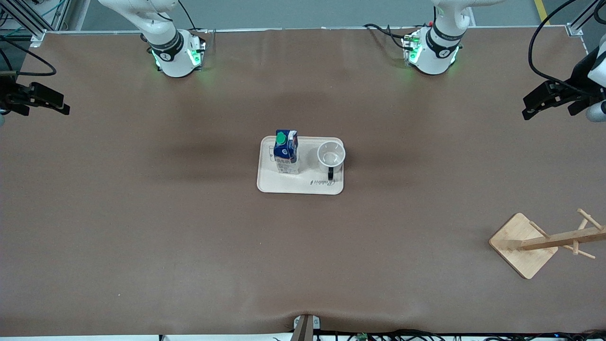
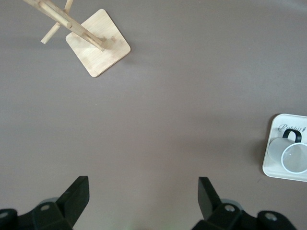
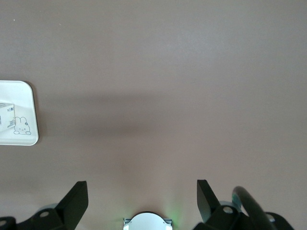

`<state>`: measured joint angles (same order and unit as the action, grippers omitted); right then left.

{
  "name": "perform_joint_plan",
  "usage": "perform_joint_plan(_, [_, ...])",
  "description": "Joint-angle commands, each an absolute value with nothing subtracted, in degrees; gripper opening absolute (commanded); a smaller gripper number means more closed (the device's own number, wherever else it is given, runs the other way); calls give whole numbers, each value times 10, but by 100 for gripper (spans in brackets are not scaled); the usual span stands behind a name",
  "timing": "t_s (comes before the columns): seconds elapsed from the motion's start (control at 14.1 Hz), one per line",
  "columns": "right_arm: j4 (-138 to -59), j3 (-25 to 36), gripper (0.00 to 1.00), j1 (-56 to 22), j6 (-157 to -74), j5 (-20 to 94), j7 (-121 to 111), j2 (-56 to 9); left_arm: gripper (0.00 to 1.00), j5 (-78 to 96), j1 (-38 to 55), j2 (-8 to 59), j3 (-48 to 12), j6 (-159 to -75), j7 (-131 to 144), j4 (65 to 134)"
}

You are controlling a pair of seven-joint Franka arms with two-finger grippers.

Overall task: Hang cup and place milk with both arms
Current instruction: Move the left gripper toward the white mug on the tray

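The white cup stands upright on a white tray in the middle of the table, its black handle pointing toward the front camera. The milk stands upright beside it on the tray, toward the right arm's end. My left gripper is open and empty, up over bare table at the left arm's end. My right gripper is open and empty, up over bare table at the right arm's end. The left wrist view shows the open left gripper and the cup. The right wrist view shows the open right gripper and a sliver of the milk.
A wooden cup rack with a square base and pegs stands toward the left arm's end, nearer the front camera than the tray; it also shows in the left wrist view. The two arm bases stand along the table's edge farthest from the front camera.
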<state>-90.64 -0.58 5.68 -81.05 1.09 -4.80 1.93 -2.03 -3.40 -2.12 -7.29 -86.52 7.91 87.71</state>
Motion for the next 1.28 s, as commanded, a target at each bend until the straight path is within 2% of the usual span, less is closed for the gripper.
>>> perform_joint_plan(0.0, [-899, -14, 100, 73, -806, 11, -53, 16, 100, -8, -35, -16, -74, -866, 69, 867])
perform_joint_plan(0.36, [-899, -14, 100, 76, -806, 11, -53, 15, 100, -8, -30, 1, -79, -867, 80, 864])
perform_joint_plan(0.78, [-898, -14, 100, 76, -807, 11, -52, 12, 100, -8, -20, 49, -151, -892, 162, 882])
perform_joint_plan(1.21, [-898, -14, 100, 78, -809, 11, -51, 11, 100, -8, -20, 54, -237, -1046, 249, 1012])
